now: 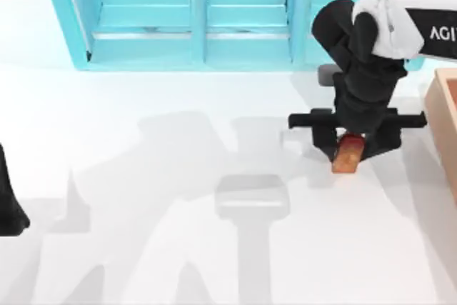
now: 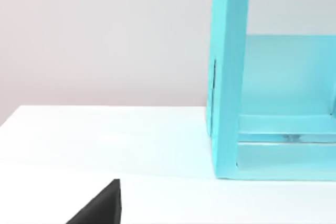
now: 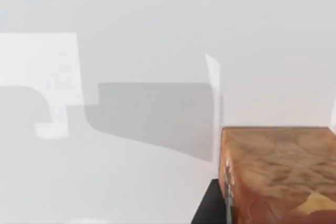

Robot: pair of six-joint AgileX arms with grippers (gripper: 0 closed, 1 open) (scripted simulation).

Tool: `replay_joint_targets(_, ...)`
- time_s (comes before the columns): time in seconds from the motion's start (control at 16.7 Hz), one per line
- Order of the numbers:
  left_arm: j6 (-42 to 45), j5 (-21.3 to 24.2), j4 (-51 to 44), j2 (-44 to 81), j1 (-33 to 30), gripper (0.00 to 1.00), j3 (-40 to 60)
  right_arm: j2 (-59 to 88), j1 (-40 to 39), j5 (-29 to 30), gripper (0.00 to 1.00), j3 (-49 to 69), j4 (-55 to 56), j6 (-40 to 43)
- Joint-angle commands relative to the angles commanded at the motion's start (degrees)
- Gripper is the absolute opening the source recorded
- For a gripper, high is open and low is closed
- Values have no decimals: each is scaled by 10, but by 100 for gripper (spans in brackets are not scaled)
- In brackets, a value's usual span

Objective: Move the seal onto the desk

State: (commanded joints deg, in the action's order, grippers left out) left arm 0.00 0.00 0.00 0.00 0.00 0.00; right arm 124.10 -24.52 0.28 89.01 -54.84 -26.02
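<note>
Left arm (image 1: 8,201): parked at the left edge of the top view, lower half; its fingers cannot be made out, so open or closed is not determinable. Left wrist view: a dark gripper part at the bottom edge.

Desk (image 1: 143,176): white surface across most of the top view.

Shelf unit (image 1: 200,12): turquoise, spans the upper part of the top view; its side wall appears in the left wrist view.

Right gripper (image 1: 348,149): right of centre in the top view, pointing down, fingers clamped on the seal (image 1: 348,155). The seal hangs between the fingers over the desk; contact with the surface cannot be judged.

Wooden box (image 1: 444,116): tan, at the right edge.
</note>
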Motion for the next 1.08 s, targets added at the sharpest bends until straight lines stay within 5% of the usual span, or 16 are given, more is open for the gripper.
replay_joint_targets(0.3, 0, 0, 0, 0, 0, 100, 0, 0, 0, 0, 98, 0, 0, 0)
replay_joint_targets(1.08, 0, 0, 0, 0, 0, 100, 0, 4, 1, 1, 100, 40, -42, -3)
